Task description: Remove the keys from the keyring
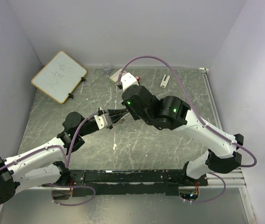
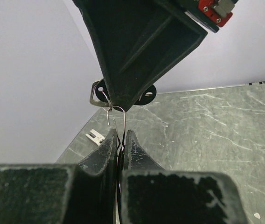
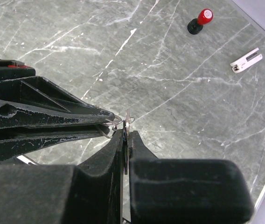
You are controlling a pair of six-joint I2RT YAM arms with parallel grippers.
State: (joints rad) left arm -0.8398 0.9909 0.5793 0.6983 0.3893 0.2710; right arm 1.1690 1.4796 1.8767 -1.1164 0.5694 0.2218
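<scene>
I have both grippers meeting in mid-air above the middle of the counter (image 1: 160, 149). The left gripper (image 2: 121, 135) is pinched fully closed on the thin wire of the keyring (image 2: 117, 115), which loops up out of its fingertips. The right gripper (image 3: 127, 134) is clamped just as tight on a thin metal edge that I take to be one of the keys (image 2: 95, 93), seen edge-on from its own wrist camera. From the left wrist, a silver head and a black head poke out on either side behind its tip.

I'd expect the whole bunch to be light, hard and slick. The keys are stiff, with flat faces that give the pads something broad to bite. The ring is springy wire (it will want to twist or slide between the pads), so I'd hold it close to the key's hole and keep off the split end.

As for containers, I can't make out any with something in them. A small clear cup-like thing (image 1: 107, 69) sits at the far edge, too small to read. The red-topped knob (image 3: 200, 22) stands loose on the counter.
</scene>
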